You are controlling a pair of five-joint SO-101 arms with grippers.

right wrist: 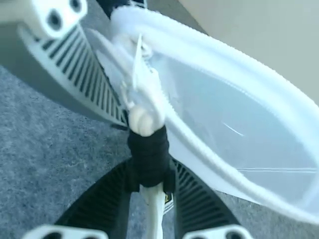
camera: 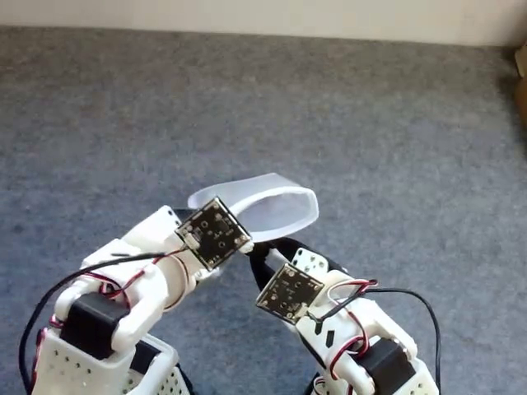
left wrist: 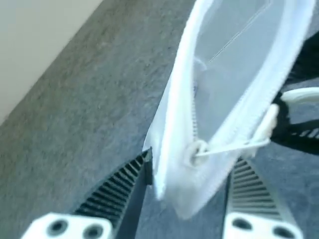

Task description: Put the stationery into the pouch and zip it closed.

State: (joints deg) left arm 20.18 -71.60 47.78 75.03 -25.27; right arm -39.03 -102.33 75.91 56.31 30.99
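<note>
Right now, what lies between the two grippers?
The zipper end of the pouch: the left wrist view shows its slider and pull tab running from the left gripper to the right gripper.

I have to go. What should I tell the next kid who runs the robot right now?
Left gripper: open around one end of the pouch.
Right gripper: shut on the zipper pull.
Done: the right arm has hold of the pouch.
Left: the mouth gapes wide open, so the zip needs pulling shut. I can't tell if stationery is inside; check first.
</note>
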